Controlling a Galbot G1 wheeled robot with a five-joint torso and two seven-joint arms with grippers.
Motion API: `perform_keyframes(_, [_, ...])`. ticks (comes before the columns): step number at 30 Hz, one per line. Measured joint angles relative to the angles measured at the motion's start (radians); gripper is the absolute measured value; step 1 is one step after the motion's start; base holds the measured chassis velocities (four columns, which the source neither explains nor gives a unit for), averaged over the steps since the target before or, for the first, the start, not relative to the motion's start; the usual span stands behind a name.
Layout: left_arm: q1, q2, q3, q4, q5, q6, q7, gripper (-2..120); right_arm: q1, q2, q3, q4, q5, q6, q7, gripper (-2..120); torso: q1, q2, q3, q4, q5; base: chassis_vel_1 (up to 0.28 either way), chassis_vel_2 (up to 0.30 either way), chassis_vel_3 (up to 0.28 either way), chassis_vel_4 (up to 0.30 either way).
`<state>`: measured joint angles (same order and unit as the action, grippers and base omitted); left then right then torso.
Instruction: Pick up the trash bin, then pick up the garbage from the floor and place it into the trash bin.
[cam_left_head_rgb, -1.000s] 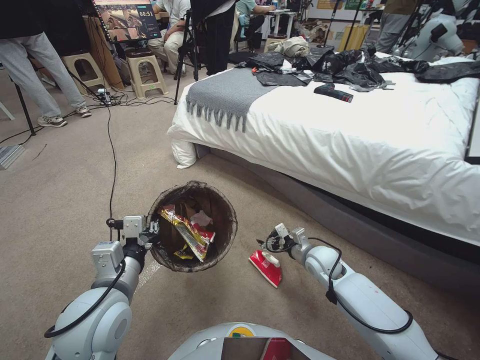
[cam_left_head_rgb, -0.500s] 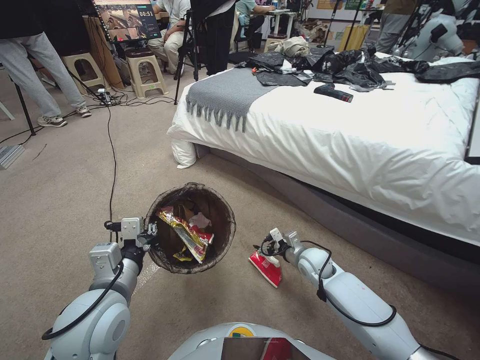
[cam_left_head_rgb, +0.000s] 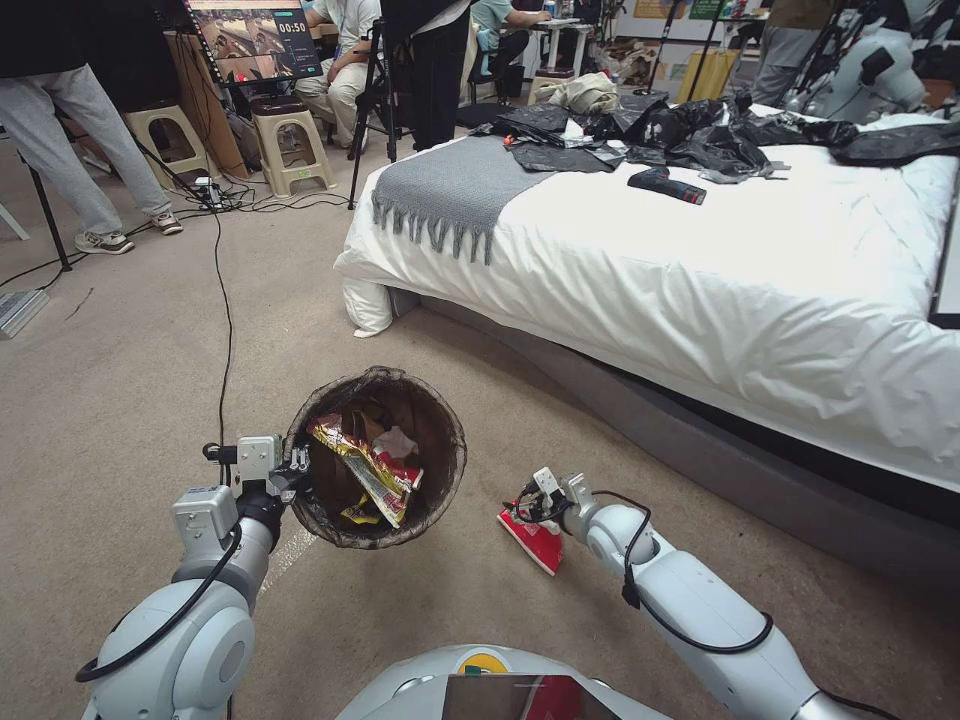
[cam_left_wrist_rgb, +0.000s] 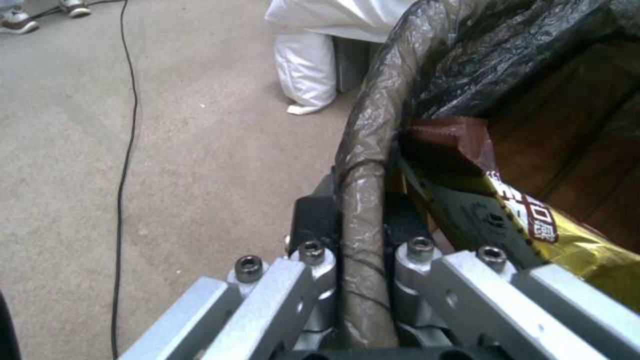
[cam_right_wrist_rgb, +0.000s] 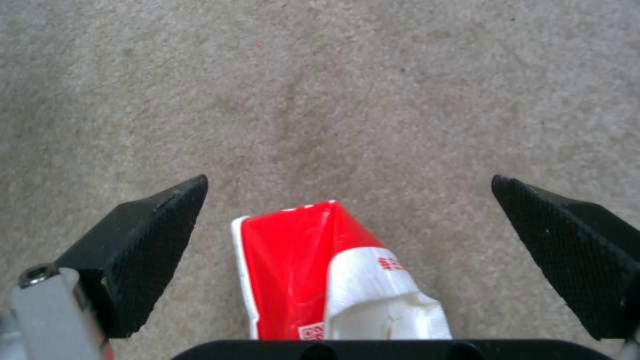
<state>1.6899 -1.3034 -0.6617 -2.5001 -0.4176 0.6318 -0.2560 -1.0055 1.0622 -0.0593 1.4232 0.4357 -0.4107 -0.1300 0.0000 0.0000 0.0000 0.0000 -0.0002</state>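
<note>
the left gripper (cam_left_head_rgb: 296, 468) is clamped on the rim of the trash bin (cam_left_head_rgb: 440, 470), one finger inside and one outside the bag-covered edge, holding the bin off the carpet (cam_left_head_rgb: 120, 400) in front of the robot's left side. inside the bin lie a yellow snack wrapper (cam_left_head_rgb: 362, 462) and a crumpled white tissue (cam_left_head_rgb: 398, 442). the right gripper (cam_right_wrist_rgb: 350, 235) is low over the carpet with its black fingers (cam_right_wrist_rgb: 150, 240) spread wide, a red-and-white packet (cam_right_wrist_rgb: 320, 280) lying flat between them, not gripped. the packet sits on the floor to the right of the bin, near the foot-side edge of the bed (cam_left_head_rgb: 700, 300).
</note>
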Motion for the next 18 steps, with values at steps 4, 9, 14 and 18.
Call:
perform_keyframes(4, [-0.002, 0.0, 0.0, 0.0, 0.0, 0.0, 0.002, 5, 0.002, 0.013, -0.008, -0.011, -0.008, 0.0, 0.0, 100, 0.0, 0.0, 0.0, 0.0, 0.0002, 0.0, 0.0, 0.0, 0.0])
perform_keyframes(9, [-0.004, 0.001, 0.0, 0.0, -0.002, 0.001, 0.003, 5, 0.003, 0.028, -0.016, -0.023, -0.017, 0.0, 0.001, 100, 0.0, 0.0, 0.0, 0.0, 0.0002, 0.0, 0.0, 0.0, 0.0])
perform_keyframes(14, [-0.005, 0.004, -0.003, 0.0, -0.005, 0.001, 0.004, 5, 0.003, 0.042, -0.02, -0.035, -0.029, 0.001, 0.001, 100, 0.0, 0.0, 0.0, 0.0, 0.0, 0.0, 0.0, 0.0, 0.0])
perform_keyframes(18, [-0.004, 0.007, -0.008, 0.0, -0.008, 0.002, 0.004, 5, 0.003, 0.059, -0.024, -0.048, -0.039, 0.002, 0.001, 100, 0.0, 0.0, 0.0, 0.0001, 0.0001, 0.0, 0.0, 0.0, 0.0])
